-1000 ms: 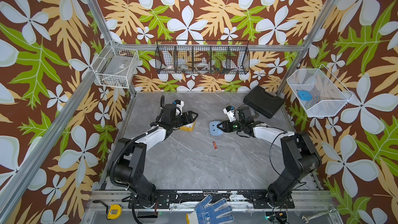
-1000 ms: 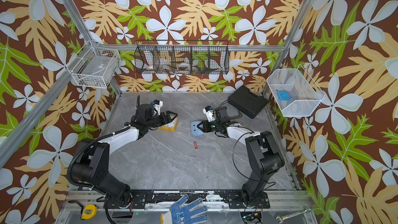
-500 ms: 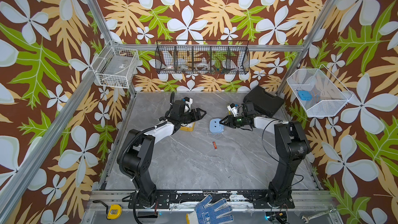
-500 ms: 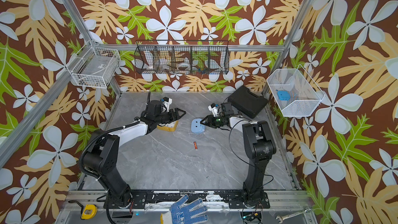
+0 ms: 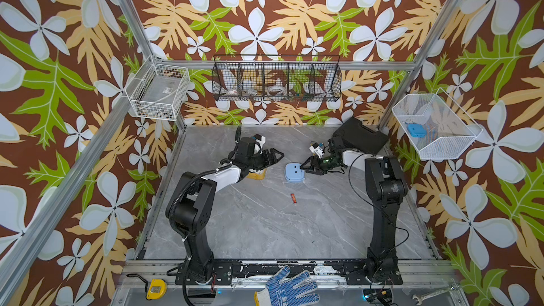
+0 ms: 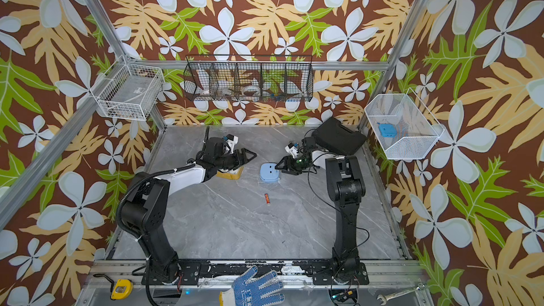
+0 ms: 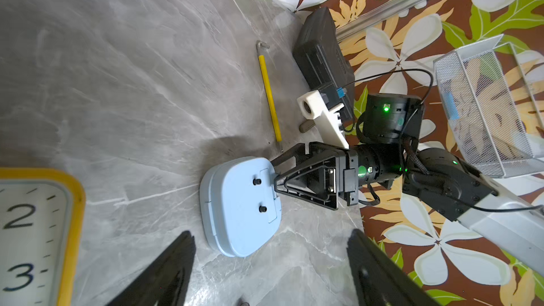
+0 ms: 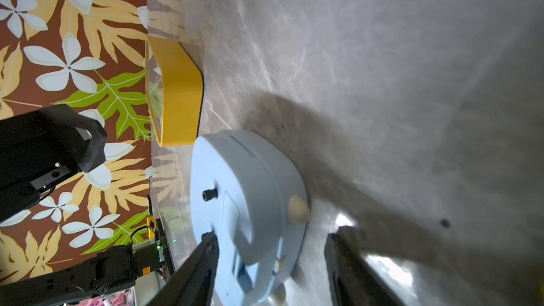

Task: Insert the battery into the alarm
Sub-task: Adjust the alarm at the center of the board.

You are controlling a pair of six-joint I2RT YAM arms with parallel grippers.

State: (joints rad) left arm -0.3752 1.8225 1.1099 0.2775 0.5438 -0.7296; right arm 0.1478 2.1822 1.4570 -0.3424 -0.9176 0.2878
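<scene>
With your right gripper [image 7: 274, 175] spread at the right edge of the face-down alarm [image 5: 293, 173] (left gripper [image 5: 278, 158] spread, empty), seat the jaws squarely before closing; the battery [image 5: 293, 198] lies loose, nearer.

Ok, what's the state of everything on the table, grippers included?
alarm: face down, back up
battery: loose on the table, not in the alarm
yellow clock: lying face up
black case: closed
left gripper: open, empty
right gripper: open, tips at the alarm's edge
</scene>
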